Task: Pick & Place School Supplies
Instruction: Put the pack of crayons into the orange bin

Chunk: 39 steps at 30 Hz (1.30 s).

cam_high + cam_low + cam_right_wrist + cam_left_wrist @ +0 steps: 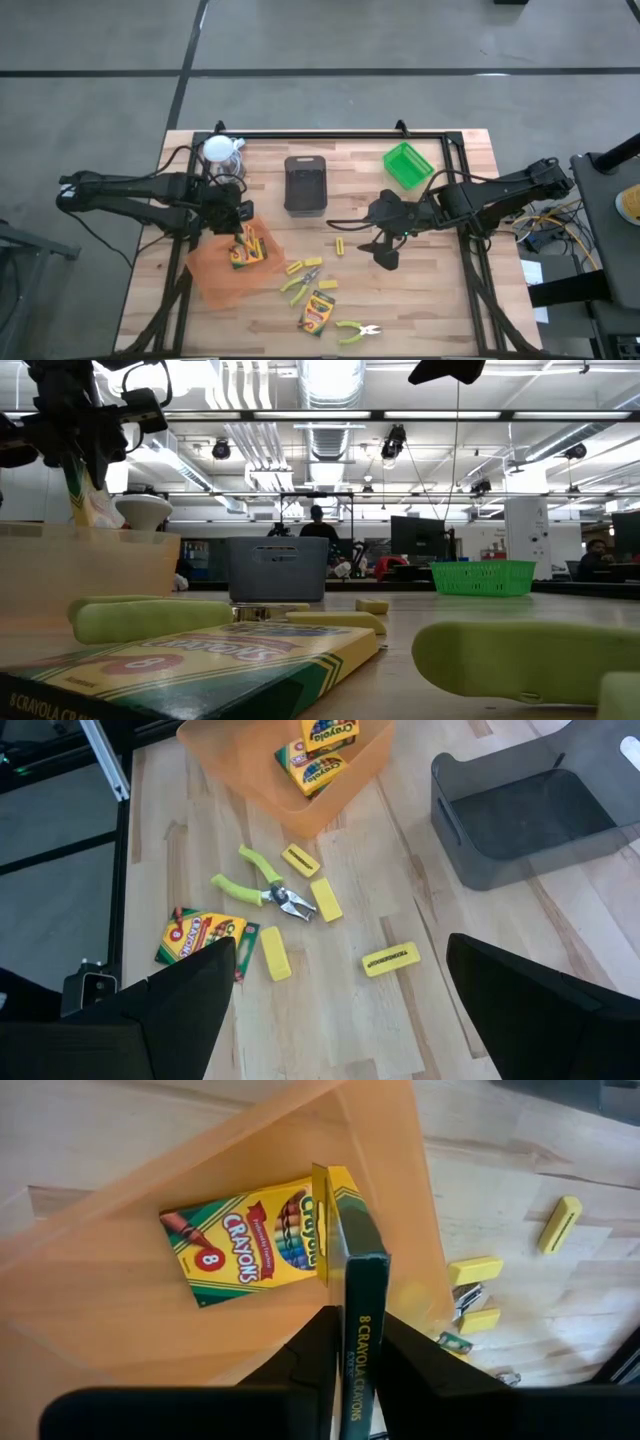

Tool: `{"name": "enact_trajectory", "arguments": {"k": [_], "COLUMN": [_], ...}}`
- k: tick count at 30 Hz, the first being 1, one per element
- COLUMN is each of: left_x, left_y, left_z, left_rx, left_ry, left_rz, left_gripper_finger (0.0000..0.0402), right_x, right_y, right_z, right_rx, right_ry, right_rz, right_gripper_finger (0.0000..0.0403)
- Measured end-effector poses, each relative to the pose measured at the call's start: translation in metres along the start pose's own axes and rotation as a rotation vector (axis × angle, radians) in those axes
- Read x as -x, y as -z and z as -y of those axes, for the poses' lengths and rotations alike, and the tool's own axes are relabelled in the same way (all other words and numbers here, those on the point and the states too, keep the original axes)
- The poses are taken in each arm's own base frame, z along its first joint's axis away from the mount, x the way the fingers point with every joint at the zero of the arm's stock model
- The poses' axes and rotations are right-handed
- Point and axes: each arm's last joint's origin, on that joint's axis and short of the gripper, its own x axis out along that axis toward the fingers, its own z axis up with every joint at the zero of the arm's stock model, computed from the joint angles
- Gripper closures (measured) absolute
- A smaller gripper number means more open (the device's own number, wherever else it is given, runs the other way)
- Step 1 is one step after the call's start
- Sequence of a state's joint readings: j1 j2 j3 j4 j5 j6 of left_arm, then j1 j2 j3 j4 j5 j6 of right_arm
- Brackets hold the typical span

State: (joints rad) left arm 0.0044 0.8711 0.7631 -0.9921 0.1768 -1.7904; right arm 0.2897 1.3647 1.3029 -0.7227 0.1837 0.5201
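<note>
The left gripper (345,1355) has its jaws pinched on a crayon box (352,1270), held on edge just above the orange tray (120,1310). A second crayon box (245,1240) lies flat on the tray's floor, right beside the held one. The right gripper (340,1010) hangs with its fingers (185,995) spread wide and nothing between them, over bare wood well clear of the tray, toward the green basket (408,165).

Just outside the tray's near edge lie lime-handled pliers (262,888) among several short yellow blocks (326,900), with a third crayon box (200,937) a little farther out. The black bin (305,184) stands beyond the tray, near the table's middle.
</note>
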Motion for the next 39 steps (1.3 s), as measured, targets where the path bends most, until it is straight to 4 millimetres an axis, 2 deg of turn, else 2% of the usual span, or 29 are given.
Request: {"name": "enact_trajectory", "arguments": {"k": [9, 20, 28, 34, 39], "left_x": [0.000, 0.000, 0.000, 0.001, 0.003], "left_y": [0.000, 0.001, 0.001, 0.003, 0.005], "left_z": [0.001, 0.003, 0.007, 0.016, 0.026], "left_rx": [-0.004, -0.010, -0.025, -0.196, -0.534], "left_ry": [0.011, 0.034, 0.068, 0.160, 0.271], "left_rz": [-0.003, -0.006, 0.000, -0.001, 0.121], "left_gripper_finger": [0.0315, 0.0269, 0.0264, 0.0264, 0.0264], "right_x": [0.000, 0.000, 0.000, 0.000, 0.000], "right_y": [0.000, 0.000, 0.000, 0.000, 0.000], "right_z": [0.000, 0.000, 0.000, 0.000, 0.000], "right_rx": [0.000, 0.000, 0.000, 0.000, 0.000], "right_ry": [0.000, 0.000, 0.000, 0.000, 0.000], "right_rz": [0.000, 0.000, 0.001, 0.001, 0.001], "right_gripper_finger": [0.0048, 0.0048, 0.0048, 0.0048, 0.0048]}}
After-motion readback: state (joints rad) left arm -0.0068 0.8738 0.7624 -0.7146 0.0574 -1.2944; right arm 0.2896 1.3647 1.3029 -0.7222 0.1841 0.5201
